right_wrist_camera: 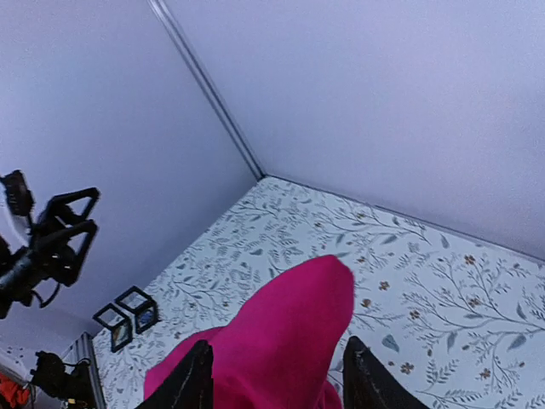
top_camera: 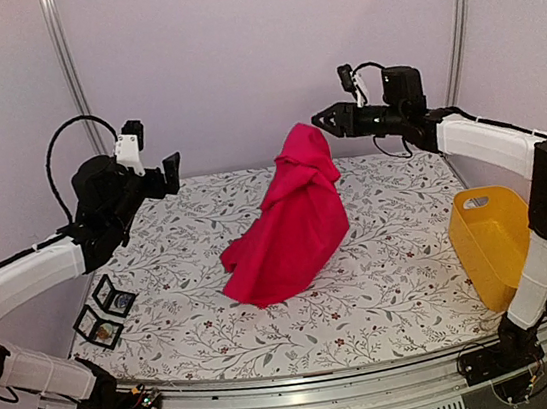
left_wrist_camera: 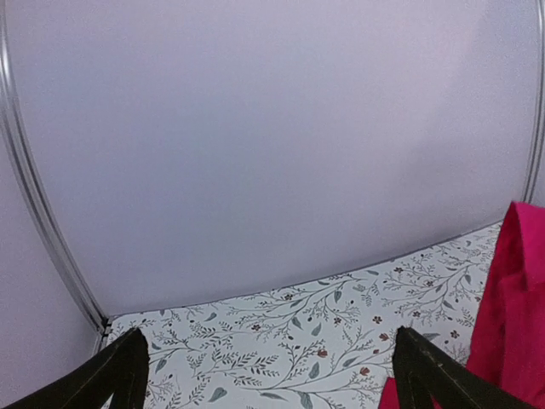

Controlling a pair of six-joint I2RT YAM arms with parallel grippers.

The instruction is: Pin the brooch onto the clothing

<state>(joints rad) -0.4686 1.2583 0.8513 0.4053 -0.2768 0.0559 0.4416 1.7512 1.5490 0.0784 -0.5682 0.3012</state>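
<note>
The red T-shirt is bunched on the floral cloth and rises in a tall peak at its far end. My right gripper hovers right next to the top of that peak, with its jaws apart. In the right wrist view the shirt shows between and below the open gripper; I see no pinch on it. My left gripper is open and empty, raised at the far left. In its own view the shirt's edge is at the right. I cannot make out a brooch.
Two small black-framed boxes lie at the table's left edge and also show in the right wrist view. A yellow basket stands at the right edge. The floral tablecloth covers the table.
</note>
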